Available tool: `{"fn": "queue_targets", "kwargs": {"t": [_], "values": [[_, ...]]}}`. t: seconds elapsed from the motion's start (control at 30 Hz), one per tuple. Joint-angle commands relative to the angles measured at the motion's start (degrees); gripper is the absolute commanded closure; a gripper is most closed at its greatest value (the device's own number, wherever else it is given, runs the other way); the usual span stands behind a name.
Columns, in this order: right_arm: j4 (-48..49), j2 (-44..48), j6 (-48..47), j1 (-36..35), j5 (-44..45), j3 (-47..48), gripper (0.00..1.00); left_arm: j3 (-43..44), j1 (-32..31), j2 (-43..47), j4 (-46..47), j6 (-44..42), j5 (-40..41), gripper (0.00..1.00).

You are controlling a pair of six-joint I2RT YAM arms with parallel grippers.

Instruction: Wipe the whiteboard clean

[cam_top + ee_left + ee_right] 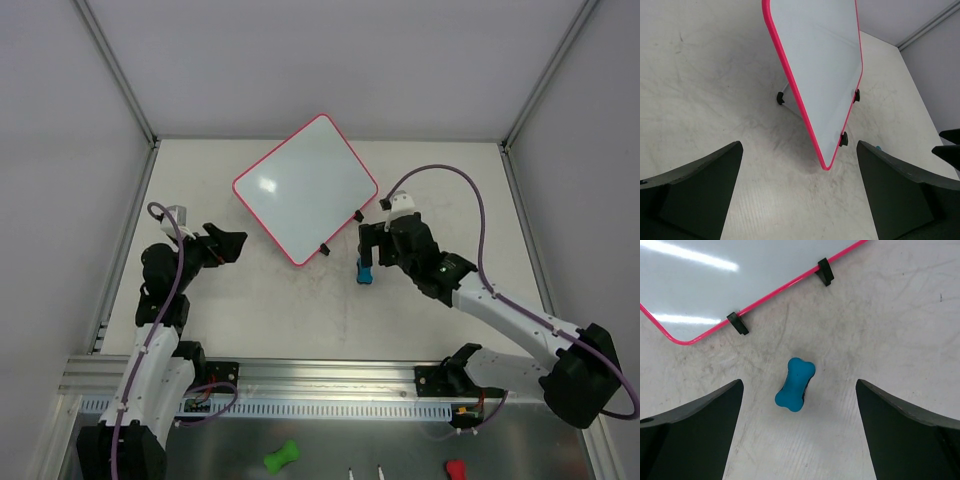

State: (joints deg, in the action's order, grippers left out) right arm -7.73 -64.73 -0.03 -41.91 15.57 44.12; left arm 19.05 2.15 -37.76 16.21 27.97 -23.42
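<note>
Whiteboard point(305, 188) centre-upper of top view, no marks visible. Both tools spread: right gripper point(372, 243) over loose blue eraser point(795, 384), left gripper point(232, 247) empty. My read: wiping done; lift right straight up, clear of clips point(737, 323). Left wrist view alone shows board tilted on stand leg point(782, 96); top view hides it.

The eraser point(795, 384) lies apart from the whiteboard point(715, 285), bare table point(771, 342) between.
</note>
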Motion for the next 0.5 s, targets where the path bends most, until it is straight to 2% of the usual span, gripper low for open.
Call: {"fn": "queue_targets", "kwargs": {"t": [0.0, 0.3, 0.47], "values": [[5.5, 4.24, -3.39, -0.45, 2.44, -1.31, 0.01, -1.9, -0.92, 3.64, -1.0, 0.95, 3.19, 0.01], [22.82, 11.11, -4.89, -0.72, 4.38, -14.57, 0.01, -5.86, -1.36, 12.44, -4.51, 3.41, 7.68, 0.01], [26.0, 9.1, -5.24, -0.8, 4.29, -17.31, 0.01, -5.42, -1.89, 13.24, -7.07, 2.36, 9.61, 0.01]]}}
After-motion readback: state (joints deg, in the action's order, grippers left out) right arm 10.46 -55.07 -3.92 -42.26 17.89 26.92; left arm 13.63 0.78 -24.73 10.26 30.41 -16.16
